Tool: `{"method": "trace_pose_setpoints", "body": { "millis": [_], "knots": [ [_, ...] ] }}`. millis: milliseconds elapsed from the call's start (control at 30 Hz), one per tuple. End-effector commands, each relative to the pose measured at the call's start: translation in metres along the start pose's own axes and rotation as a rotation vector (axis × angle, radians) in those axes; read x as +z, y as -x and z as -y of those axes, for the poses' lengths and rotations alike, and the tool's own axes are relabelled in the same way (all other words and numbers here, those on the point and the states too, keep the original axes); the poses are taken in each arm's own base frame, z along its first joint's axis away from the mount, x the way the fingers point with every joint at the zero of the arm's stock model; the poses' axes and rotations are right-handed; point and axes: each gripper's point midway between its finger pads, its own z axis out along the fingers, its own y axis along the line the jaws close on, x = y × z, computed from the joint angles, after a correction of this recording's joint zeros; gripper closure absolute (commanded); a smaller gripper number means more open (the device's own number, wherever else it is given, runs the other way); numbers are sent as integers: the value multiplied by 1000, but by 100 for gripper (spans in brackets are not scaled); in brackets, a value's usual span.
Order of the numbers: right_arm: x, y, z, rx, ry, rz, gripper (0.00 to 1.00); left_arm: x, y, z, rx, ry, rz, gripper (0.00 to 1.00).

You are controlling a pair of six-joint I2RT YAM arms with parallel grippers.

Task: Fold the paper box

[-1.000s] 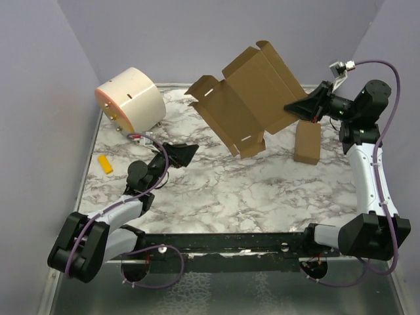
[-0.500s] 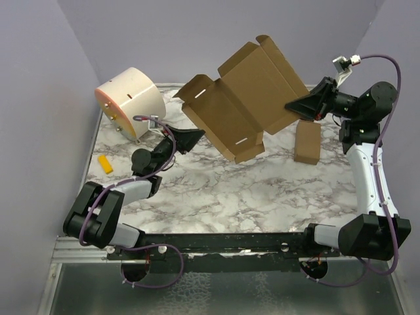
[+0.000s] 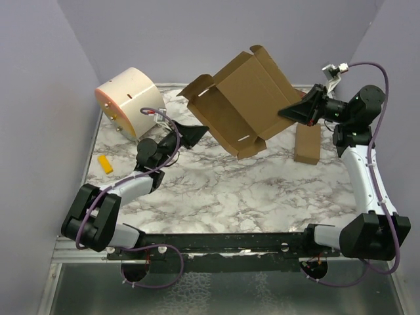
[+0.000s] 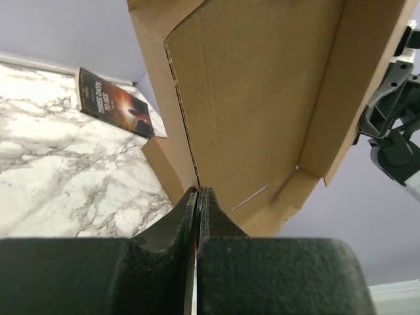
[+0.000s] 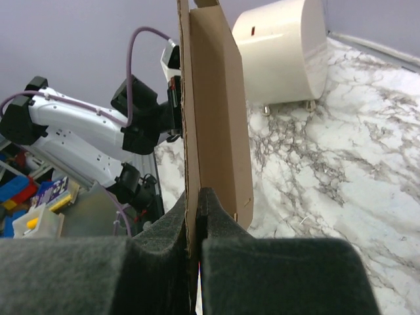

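The paper box hangs over the table, drum to its left, smaller box below-right

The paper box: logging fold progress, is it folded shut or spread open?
Spread open: the paper box is a tilted sheet in the air, side flaps partly raised, one edge pinched by the right gripper.

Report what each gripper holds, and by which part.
The right gripper pinches the paper box by its right edge. The left gripper is shut at its lower-left edge; whether it grips cannot be told.
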Motion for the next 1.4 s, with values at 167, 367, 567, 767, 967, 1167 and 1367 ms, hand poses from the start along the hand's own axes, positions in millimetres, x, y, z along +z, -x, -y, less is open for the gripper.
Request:
{"method": "trace_pose_setpoints", "body": {
  "millis": [167,367,567,767,967,1167,1367],
  "knots": [
    [16,-50,23,-74,-70,-38,99,9,-7,16,35,-43,-21,100],
    [13,-62,55,-70,-199,-30,99,4,-21,7,26,-35,-57,100],
    [8,-66,76,-91,-306,-27,99,-5,-40,-11,1,11,-93,100],
    [5,-86,99,-74,-357,-63,99,-20,-64,-34,-52,79,-139,100],
    [7,-113,112,-32,-308,-128,99,-28,-88,-53,-112,122,-195,100],
    [23,-138,101,41,-198,-167,99,-30,-105,-66,-148,128,-234,100],
    [31,-165,108,87,-226,-204,99,-28,-118,-79,-167,157,-274,100]
  ]
}}
